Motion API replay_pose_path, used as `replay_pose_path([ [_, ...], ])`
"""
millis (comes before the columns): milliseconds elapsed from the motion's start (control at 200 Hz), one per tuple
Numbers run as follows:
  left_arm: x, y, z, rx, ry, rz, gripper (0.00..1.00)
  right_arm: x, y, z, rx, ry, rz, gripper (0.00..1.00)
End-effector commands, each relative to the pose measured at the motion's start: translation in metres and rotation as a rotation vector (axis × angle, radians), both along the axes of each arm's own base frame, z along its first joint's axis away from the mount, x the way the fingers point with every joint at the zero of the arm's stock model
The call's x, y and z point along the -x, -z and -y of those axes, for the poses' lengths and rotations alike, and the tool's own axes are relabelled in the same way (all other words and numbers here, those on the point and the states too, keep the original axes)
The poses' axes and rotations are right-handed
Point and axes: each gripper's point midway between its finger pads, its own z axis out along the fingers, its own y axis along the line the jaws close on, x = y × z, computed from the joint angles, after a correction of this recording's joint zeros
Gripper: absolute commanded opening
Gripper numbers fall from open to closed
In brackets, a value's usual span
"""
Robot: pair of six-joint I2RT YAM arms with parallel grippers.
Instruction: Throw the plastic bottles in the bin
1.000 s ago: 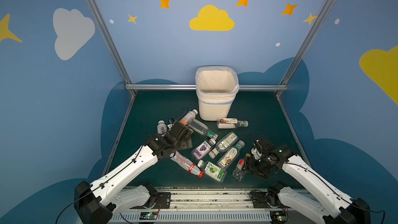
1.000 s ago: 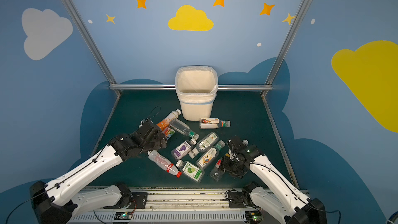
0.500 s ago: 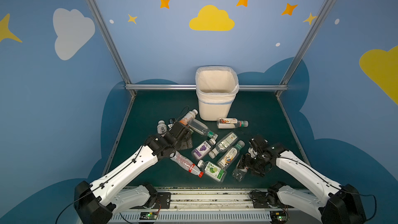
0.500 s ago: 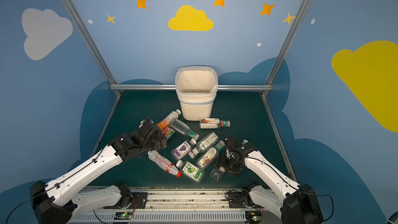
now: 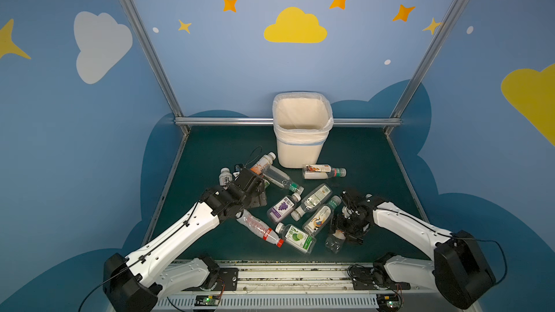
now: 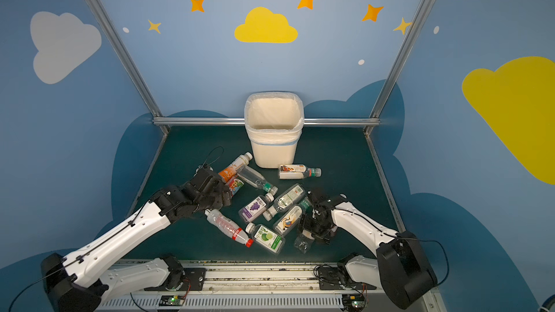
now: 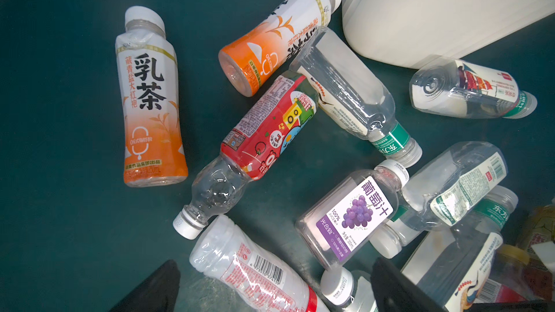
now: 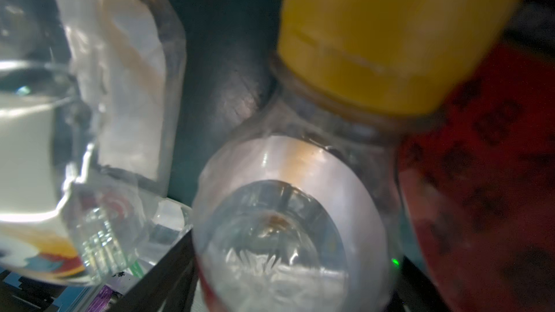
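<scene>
- The green worktop [image 5: 210,157] is occupied at the back by the cream bin [image 5: 300,148].
- The plastic bottles [image 5: 282,207] are scattered flat before it.
- The left hand [image 5: 258,192] is held wide open, empty, above them.
- The right hand [image 5: 345,228] is set over a clear bottle [image 5: 334,243]; its grip cannot be told.

Robot lab test booth. Blue walls [image 5: 228,64] painted with clouds [image 5: 295,27] and stars [image 5: 229,4], aluminium posts [image 5: 144,40] at the corners and a crossbar [image 5: 228,121] along the back, dark green mat [image 5: 210,151] as floor. Bottom of both top views: metal rail [image 5: 300,276] with two white arms [image 5: 192,232] bolted on, bare circuit boards [image 5: 207,301] with lit green LEDs.
</scene>
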Motion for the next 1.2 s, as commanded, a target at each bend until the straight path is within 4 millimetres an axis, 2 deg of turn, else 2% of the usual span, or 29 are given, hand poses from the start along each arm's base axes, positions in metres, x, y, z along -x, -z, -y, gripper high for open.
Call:
replay_pose_path([
  [0, -0.002, -0.004, -0.001, -0.01, 0.016, -0.001, 1.0, -0.002, 0.006, 0.001, 0.02, 0.004, 0.006, 0.81],
  [35, -0.002, -0.003, -0.002, -0.013, 0.017, -0.005, 1.0, -0.003, 0.007, 0.001, 0.022, 0.006, 0.005, 0.8],
  [145, -0.005, -0.004, -0.002, -0.017, 0.024, -0.01, 1.0, -0.003, 0.009, 0.001, 0.021, 0.006, 0.001, 0.66],
  [225, -0.007, -0.005, -0.001, -0.019, 0.029, -0.011, 1.0, -0.004, 0.006, -0.001, 0.011, 0.007, 0.005, 0.6],
  [446, -0.013, -0.005, 0.003, -0.015, 0.044, -0.021, 1.0, 0.001, -0.021, 0.006, 0.011, 0.006, 0.045, 0.57],
  [616, -0.018, -0.002, 0.009, -0.014, 0.06, -0.035, 1.0, -0.007, -0.08, 0.007, -0.037, 0.023, 0.183, 0.56],
  [686, -0.019, -0.001, 0.011, -0.01, 0.065, -0.04, 1.0, -0.02, -0.11, 0.005, -0.059, 0.031, 0.269, 0.57],
  [746, -0.021, -0.002, 0.013, -0.007, 0.071, -0.039, 1.0, -0.04, -0.145, -0.004, -0.099, 0.022, 0.371, 0.58],
  [806, -0.023, -0.002, 0.015, -0.008, 0.076, -0.041, 1.0, -0.07, -0.19, -0.021, -0.161, -0.006, 0.493, 0.6],
  [901, -0.026, -0.005, 0.019, -0.01, 0.091, -0.04, 1.0, -0.131, -0.269, -0.058, -0.238, -0.093, 0.677, 0.64],
  [966, -0.027, -0.006, 0.02, -0.012, 0.1, -0.038, 1.0, -0.176, -0.312, -0.086, -0.27, -0.152, 0.784, 0.68],
  [976, -0.027, -0.007, 0.02, -0.011, 0.1, -0.038, 1.0, -0.186, -0.324, -0.092, -0.278, -0.163, 0.816, 0.7],
  [986, -0.027, -0.007, 0.02, -0.012, 0.102, -0.038, 1.0, -0.19, -0.325, -0.094, -0.278, -0.167, 0.819, 0.7],
  [1016, -0.027, -0.007, 0.021, -0.012, 0.104, -0.038, 1.0, -0.211, -0.344, -0.105, -0.281, -0.181, 0.878, 0.74],
  [1021, -0.028, -0.008, 0.021, -0.011, 0.105, -0.037, 1.0, -0.219, -0.346, -0.108, -0.275, -0.183, 0.89, 0.74],
  [1106, -0.028, -0.009, 0.021, -0.004, 0.106, -0.035, 1.0, -0.274, -0.38, -0.123, -0.275, -0.157, 1.01, 0.78],
  [1156, -0.027, -0.011, 0.022, 0.0, 0.106, -0.035, 1.0, -0.3, -0.393, -0.119, -0.253, -0.109, 1.057, 0.87],
  [1191, -0.026, -0.013, 0.02, 0.0, 0.102, -0.036, 1.0, -0.31, -0.393, -0.113, -0.229, -0.081, 1.061, 0.9],
])
